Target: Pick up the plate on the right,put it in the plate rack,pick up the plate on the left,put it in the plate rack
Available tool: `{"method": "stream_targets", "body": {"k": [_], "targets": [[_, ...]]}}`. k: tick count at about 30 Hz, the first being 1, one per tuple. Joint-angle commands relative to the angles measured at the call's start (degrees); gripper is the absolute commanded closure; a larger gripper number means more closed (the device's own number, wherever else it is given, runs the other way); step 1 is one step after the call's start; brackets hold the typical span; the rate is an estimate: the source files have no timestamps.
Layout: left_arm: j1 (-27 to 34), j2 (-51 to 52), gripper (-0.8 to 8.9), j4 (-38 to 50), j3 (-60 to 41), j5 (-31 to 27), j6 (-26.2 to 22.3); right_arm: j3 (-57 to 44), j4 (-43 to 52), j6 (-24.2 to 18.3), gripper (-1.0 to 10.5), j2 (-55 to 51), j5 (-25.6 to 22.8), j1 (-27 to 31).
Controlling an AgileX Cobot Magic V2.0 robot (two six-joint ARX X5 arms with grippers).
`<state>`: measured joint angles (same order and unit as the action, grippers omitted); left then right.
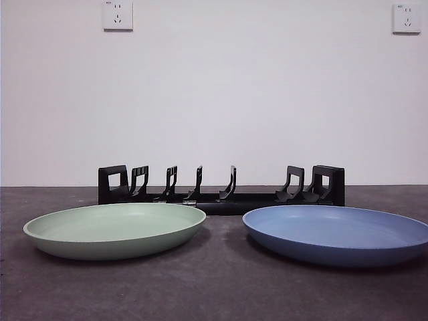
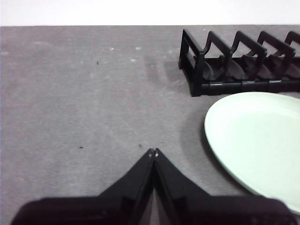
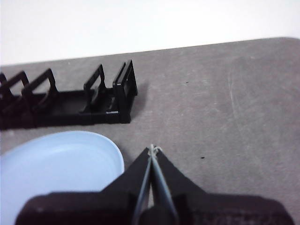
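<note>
A pale green plate (image 1: 115, 229) lies flat at the front left of the dark table, and a blue plate (image 1: 336, 233) lies flat at the front right. Behind them the long black plate rack (image 1: 221, 186) stands with its slots empty. No arm shows in the front view. My left gripper (image 2: 153, 152) is shut and empty, hovering over bare table beside the green plate (image 2: 258, 140) and away from the rack's end (image 2: 197, 65). My right gripper (image 3: 153, 149) is shut and empty, just beside the blue plate's rim (image 3: 61, 164), near the rack's other end (image 3: 119, 93).
A white wall with two sockets (image 1: 118, 15) stands behind the table. The grey table surface (image 2: 84, 93) stretches bare to the outer side of each plate, and its rounded far corner (image 3: 281, 44) shows in the right wrist view.
</note>
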<state>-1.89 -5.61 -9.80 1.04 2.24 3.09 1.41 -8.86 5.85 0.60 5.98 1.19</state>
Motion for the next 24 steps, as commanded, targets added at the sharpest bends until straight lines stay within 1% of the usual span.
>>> {"method": "stream_targets", "body": {"k": [1,2,4,9,14,19,22,24], "targets": [[0.20,-0.11,8.21,-0.07,0.63,2.43,4.00,0.17,1.49,7.69,9.6,-0.07,-0.02,-0.02],[0.20,-0.28,8.21,-0.09,1.31,3.56,4.59,0.70,1.97,9.20,9.6,-0.04,-0.02,-0.02],[0.20,-0.94,8.21,-0.39,3.19,5.51,5.86,2.40,2.03,10.58,9.6,0.13,-0.02,-0.02],[0.20,-4.87,8.21,-3.17,10.14,7.45,8.87,9.09,1.81,10.67,9.6,3.67,0.15,-0.02],[0.20,-10.73,8.21,-5.70,18.38,12.83,8.90,18.36,-1.36,10.19,9.6,11.50,4.24,-0.02],[0.20,-16.74,8.21,-10.32,27.52,20.39,8.48,29.46,-9.60,5.79,9.6,20.26,10.80,-0.02],[0.20,-19.82,8.21,-13.88,32.98,24.30,6.75,36.59,-16.37,2.40,9.6,24.81,13.88,-0.04],[0.20,-21.57,8.21,-16.72,36.46,25.90,5.55,40.94,-20.61,0.24,9.6,27.30,15.30,-0.04]]}}
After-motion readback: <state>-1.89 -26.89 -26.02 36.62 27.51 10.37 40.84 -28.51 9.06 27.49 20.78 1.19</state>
